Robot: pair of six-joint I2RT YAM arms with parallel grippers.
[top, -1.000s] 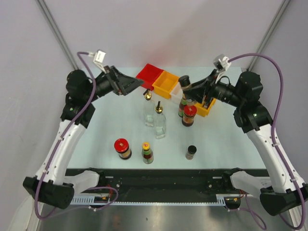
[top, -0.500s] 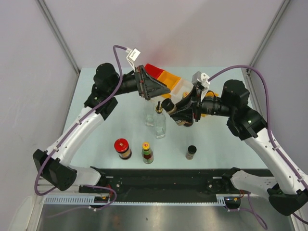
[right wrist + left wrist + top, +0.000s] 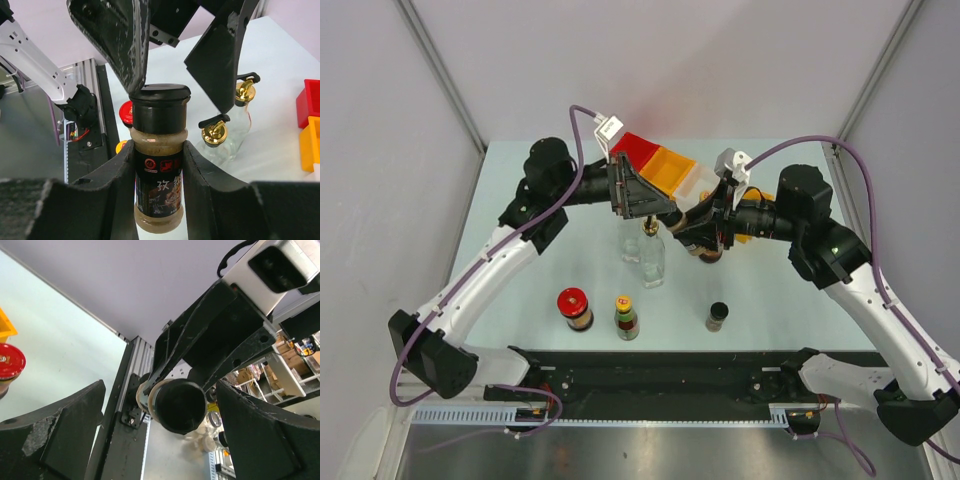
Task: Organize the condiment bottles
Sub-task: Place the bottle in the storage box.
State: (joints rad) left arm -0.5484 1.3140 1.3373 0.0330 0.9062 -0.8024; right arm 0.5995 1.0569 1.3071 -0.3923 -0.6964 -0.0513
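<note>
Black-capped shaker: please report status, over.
Right gripper shut on black-capped shaker. Left gripper open, straddling its cap. Gold-spout glass bottle close by.

Overhead camera looks down; close wrist cameras share the black-capped shaker [image 3: 160,150].

Setting: robotics lab test cell, not a domestic room

Evidence, top view:
- pale mint-green flat tabletop [image 3: 520,290], boxed in by plain grey-white wall panels [image 3: 670,60] on bare silver metal struts [image 3: 438,68]
- two white-and-black jointed robot arms [image 3: 480,280], mounted on a black slotted metal rail [image 3: 660,372] at the near edge
- loose purple cables [image 3: 872,225] running to small white camera boxes [image 3: 610,128] at the wrists

Evidence, left wrist view, looking past the cell:
- silver aluminium profile frame [image 3: 131,375]
- brown cardboard boxes [image 3: 245,376] and a white bench [image 3: 282,371], with blurred clutter around them
</note>
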